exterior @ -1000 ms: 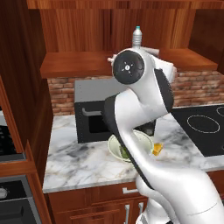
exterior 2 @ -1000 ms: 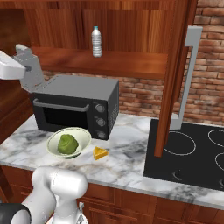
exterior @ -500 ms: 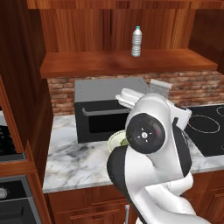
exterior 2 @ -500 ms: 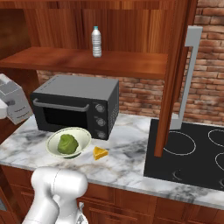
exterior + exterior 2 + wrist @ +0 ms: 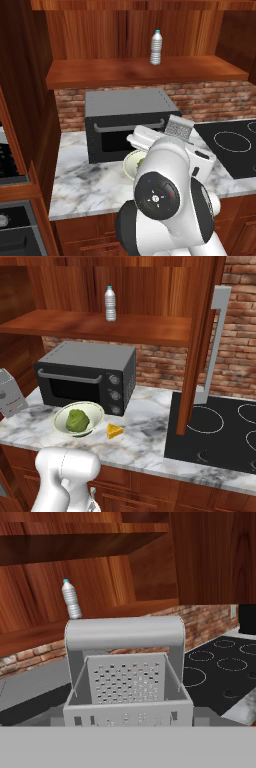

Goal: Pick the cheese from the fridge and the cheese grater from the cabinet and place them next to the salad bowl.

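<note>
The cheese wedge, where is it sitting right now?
In the right base view the cheese lies on the marble counter, just right of the salad bowl, in front of the toaster oven.

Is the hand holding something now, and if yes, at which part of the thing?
Yes, the hand holds the cheese grater. It sits right before the hand camera, but the exact place of the hold is hidden, so that part cannot be told.
</note>
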Tool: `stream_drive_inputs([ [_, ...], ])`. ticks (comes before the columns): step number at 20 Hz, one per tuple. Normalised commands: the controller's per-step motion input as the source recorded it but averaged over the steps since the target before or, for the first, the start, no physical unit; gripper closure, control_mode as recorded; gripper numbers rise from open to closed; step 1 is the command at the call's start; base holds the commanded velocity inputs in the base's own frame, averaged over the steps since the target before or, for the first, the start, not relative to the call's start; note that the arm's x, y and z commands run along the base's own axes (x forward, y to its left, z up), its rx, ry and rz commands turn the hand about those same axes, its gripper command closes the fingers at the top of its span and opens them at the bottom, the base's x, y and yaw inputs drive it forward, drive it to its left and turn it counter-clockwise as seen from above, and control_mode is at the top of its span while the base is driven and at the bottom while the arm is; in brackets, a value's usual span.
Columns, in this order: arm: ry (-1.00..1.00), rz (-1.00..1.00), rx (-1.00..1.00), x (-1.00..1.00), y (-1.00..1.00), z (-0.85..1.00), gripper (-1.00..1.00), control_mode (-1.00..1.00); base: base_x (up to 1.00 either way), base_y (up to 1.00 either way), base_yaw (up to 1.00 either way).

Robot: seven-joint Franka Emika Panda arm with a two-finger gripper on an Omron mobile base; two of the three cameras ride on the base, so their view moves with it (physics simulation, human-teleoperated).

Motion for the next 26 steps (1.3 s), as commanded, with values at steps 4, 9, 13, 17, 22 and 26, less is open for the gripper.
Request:
stream_drive_inputs([
  [4,0.0,-0.01,0.02,-0.06,0.41,-0.44,1.0,-1.0,0.0,0.0,0.0],
  [9,-0.02,0.0,0.0,0.0,0.28,-0.45,1.0,-1.0,0.0,0.0,0.0],
  [13,-0.01,0.0,0.0,0.0,0.06,-0.44,1.0,-1.0,0.0,0.0,0.0],
  [17,-0.01,0.0,0.0,0.0,0.0,-0.41,1.0,-1.0,0.0,0.0,0.0],
  [22,-0.01,0.0,0.0,0.0,0.01,-0.45,1.0,-1.0,0.0,0.0,0.0],
  [26,0.0,0.0,0.0,0.08,0.0,-0.46,1.0,-1.0,0.0,0.0,0.0],
])
